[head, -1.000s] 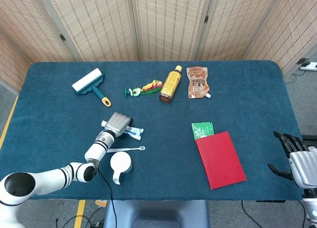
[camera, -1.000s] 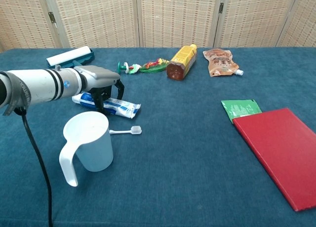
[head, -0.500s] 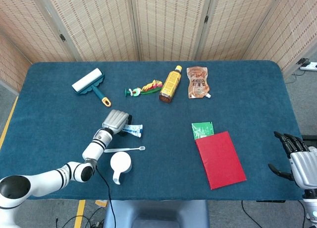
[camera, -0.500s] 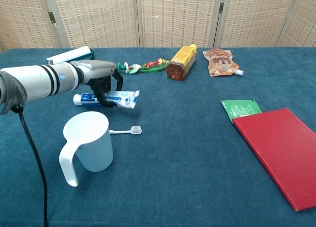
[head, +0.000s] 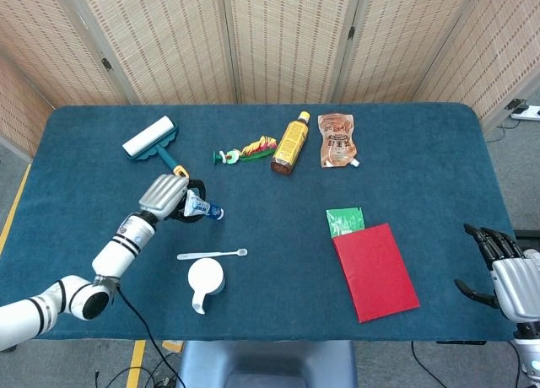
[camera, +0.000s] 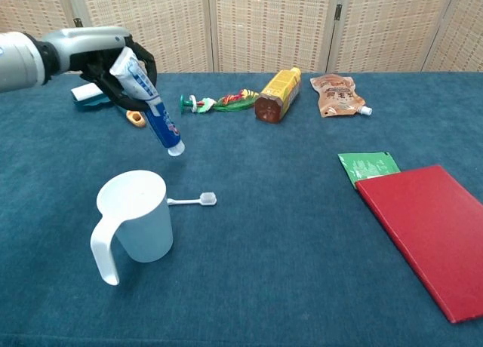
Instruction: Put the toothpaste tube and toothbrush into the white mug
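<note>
My left hand holds the blue-and-white toothpaste tube in the air, cap end tilted down, above and behind the mug. The white mug stands upright near the table's front edge, handle toward me. A white toothbrush lies flat on the cloth just behind the mug. My right hand hangs off the table's right front corner, fingers apart, holding nothing.
A red book and a green packet lie at the right. Along the back sit a lint roller, a colourful small item, an amber bottle and a pouch.
My left hand has lifted the toothpaste tube off the cloth and swung it up and to the left; the tube went from lying flat to hanging cap-down. The right hand stayed put.
</note>
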`<state>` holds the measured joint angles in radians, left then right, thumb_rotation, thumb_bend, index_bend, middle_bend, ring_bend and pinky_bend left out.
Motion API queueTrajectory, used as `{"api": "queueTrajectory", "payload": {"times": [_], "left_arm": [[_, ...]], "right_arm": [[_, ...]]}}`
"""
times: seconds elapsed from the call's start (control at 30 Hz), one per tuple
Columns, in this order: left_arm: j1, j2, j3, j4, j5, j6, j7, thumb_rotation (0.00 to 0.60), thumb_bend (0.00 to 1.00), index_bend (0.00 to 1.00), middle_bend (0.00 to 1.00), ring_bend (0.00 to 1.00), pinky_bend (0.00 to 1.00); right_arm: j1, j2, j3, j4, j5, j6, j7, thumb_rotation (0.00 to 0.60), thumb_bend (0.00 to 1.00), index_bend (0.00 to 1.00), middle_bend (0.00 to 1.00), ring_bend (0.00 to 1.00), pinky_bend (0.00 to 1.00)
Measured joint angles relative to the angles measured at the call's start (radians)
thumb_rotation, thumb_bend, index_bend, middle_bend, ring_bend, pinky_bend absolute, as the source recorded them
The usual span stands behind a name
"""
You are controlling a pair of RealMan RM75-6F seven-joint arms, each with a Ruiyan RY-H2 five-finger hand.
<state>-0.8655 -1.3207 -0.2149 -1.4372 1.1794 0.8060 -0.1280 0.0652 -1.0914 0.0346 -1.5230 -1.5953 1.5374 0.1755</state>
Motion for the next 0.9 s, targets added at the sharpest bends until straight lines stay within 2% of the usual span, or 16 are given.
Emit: {"api": "queueTrajectory", "payload": {"times": [0.43, 0.9], "left_arm": [[0.123, 0.283, 0.015, -0.247, 0.243, 0.074, -0.393, 0.6, 0.3, 0.65, 0.97, 0.87, 1.0], [0.168, 0.429, 0.124, -0.362, 0.522, 0.162, -0.597, 0.6, 0.3, 0.65, 0.97, 0.87, 1.0]], "right_arm": [[0.01, -0.001, 0.001, -0.01, -0.012, -0.003, -0.007, 0.6, 0.09, 0.09, 0.21, 0.16, 0.18], [0.009, 0.005, -0.001, -0.03, -0.017, 0.004, -0.026, 0.6, 0.09, 0.09, 0.21, 0.16, 0.18]]}}
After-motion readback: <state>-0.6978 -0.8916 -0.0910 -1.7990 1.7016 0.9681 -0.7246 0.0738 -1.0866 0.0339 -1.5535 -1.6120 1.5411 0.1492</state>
